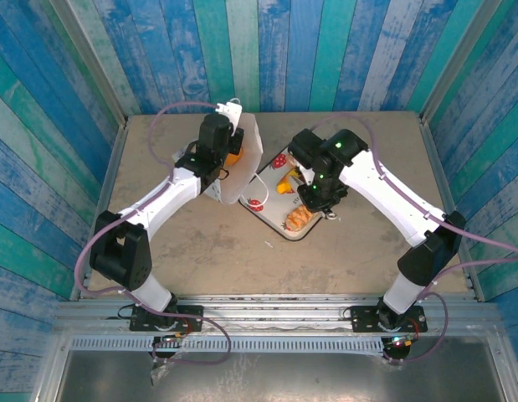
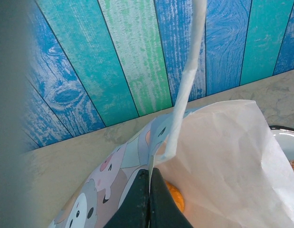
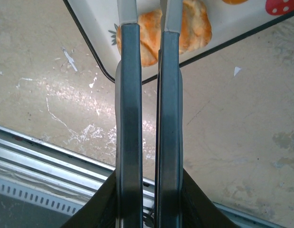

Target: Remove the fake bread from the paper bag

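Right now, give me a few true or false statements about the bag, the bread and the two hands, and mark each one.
1. The left hand is shut on the rim of the paper bag. True.
2. The paper bag is empty. False: an orange piece of fake bread shows inside it.
3. The right hand is gripping a pastry. False: it is shut on nothing, over the corner of the strawberry-print tray.
4. A golden pastry lies on the tray. True.
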`<action>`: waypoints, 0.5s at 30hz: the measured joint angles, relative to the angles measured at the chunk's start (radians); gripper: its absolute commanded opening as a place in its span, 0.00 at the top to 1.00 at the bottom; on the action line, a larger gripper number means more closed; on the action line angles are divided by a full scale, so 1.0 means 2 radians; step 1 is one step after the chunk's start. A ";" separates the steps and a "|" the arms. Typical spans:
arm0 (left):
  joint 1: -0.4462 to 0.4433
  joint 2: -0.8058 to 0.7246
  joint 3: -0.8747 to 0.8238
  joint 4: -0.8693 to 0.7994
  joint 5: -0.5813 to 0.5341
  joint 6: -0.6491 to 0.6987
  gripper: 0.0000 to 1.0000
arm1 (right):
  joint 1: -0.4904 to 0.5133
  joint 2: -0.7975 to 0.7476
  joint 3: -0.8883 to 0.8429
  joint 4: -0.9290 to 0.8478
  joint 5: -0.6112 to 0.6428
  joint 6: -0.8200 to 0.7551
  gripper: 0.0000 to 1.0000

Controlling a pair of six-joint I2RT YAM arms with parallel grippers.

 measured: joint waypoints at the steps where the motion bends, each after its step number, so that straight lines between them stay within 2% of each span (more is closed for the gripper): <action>1: 0.000 0.000 -0.001 0.001 0.000 0.000 1.00 | 0.000 0.000 -0.003 -0.001 -0.001 0.000 0.95; 15: 0.000 0.000 -0.002 0.004 0.008 0.000 1.00 | 0.000 0.037 -0.035 0.004 -0.005 -0.007 0.93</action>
